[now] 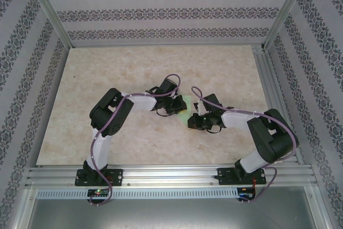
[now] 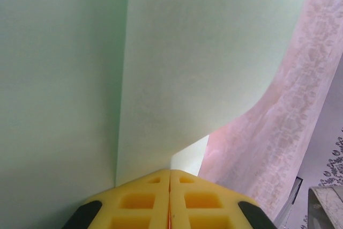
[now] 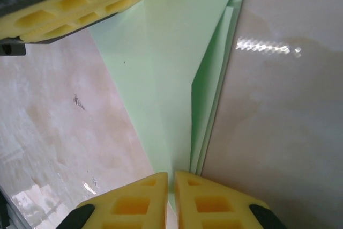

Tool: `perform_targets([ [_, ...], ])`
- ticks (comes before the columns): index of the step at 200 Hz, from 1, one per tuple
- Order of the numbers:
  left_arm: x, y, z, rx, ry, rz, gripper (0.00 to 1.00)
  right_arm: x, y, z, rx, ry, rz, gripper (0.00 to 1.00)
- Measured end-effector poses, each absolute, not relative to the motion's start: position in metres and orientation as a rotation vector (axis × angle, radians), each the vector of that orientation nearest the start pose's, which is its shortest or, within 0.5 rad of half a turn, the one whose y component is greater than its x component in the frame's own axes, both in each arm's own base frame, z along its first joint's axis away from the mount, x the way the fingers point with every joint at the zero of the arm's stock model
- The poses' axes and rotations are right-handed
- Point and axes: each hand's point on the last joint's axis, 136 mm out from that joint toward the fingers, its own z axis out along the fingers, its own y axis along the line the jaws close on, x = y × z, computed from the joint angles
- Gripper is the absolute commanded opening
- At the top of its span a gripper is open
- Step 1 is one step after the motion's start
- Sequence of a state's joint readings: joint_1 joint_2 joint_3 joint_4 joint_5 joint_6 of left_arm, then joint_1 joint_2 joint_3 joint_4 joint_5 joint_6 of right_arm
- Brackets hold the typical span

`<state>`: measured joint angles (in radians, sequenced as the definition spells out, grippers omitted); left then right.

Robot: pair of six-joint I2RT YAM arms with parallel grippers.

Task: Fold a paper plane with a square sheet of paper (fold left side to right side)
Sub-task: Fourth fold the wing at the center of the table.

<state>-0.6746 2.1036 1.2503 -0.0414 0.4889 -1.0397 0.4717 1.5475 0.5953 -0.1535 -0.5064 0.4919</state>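
The pale green sheet of paper (image 1: 184,102) lies mid-table as a narrow pointed wedge, between both grippers. In the right wrist view the paper (image 3: 171,68) shows layered folds along its right edge and narrows to a tip at my right gripper (image 3: 170,174), whose jaws stand a sliver apart with the tip between them. The left gripper's yellow fingers (image 3: 80,1) reach onto the paper's far end. In the left wrist view my left gripper (image 2: 170,171) is shut tight on a flap of the paper (image 2: 203,52) that curves up off the table.
The beige marble-look tabletop (image 1: 107,79) stretches around the paper. Patterned walls and aluminium frame posts (image 1: 48,9) enclose it. A metal rail (image 1: 171,175) runs along the near edge by the arm bases.
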Motion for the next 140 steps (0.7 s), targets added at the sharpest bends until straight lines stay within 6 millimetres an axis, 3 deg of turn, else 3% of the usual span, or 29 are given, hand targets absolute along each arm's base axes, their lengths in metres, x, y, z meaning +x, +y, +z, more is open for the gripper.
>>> perform_targets([
  [101, 0.341, -0.377, 0.019, -0.26, 2.808, -1.208, 0.09, 0.208, 0.204, 0.012, -0.165, 2.886, 0.918, 0.13],
  [140, 0.341, -0.377, 0.019, -0.261, 2.808, -1.208, 0.1, 0.196, 0.198, 0.026, -0.138, 2.913, 0.961, 0.16],
])
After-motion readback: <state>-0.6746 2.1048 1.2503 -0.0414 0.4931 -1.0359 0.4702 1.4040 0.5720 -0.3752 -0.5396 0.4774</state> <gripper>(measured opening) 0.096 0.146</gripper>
